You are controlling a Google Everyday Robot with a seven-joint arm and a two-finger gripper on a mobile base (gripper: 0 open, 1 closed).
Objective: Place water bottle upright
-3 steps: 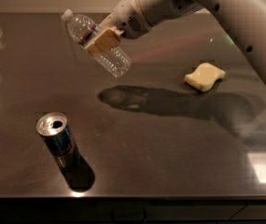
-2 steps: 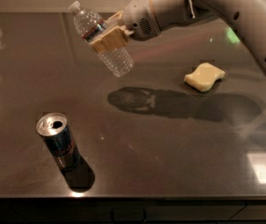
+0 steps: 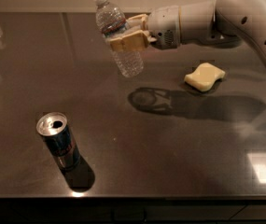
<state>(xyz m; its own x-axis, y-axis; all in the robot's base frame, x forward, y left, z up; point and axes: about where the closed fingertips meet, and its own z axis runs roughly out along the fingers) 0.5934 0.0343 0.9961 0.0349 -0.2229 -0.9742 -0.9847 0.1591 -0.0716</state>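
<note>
While held tilted above table (image 3: pixel 170 162), water bottle (image 3: pixel 129 62) pinched by gripper (image 3: pixel 121 31) fingers (image 3: pixel 125 42); label (image 3: pixel 107 29) text unreadable.

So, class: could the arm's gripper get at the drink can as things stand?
Probably not: the gripper, above the table's far side, has its jaws shut on the water bottle; the path to the can looks free.
</note>
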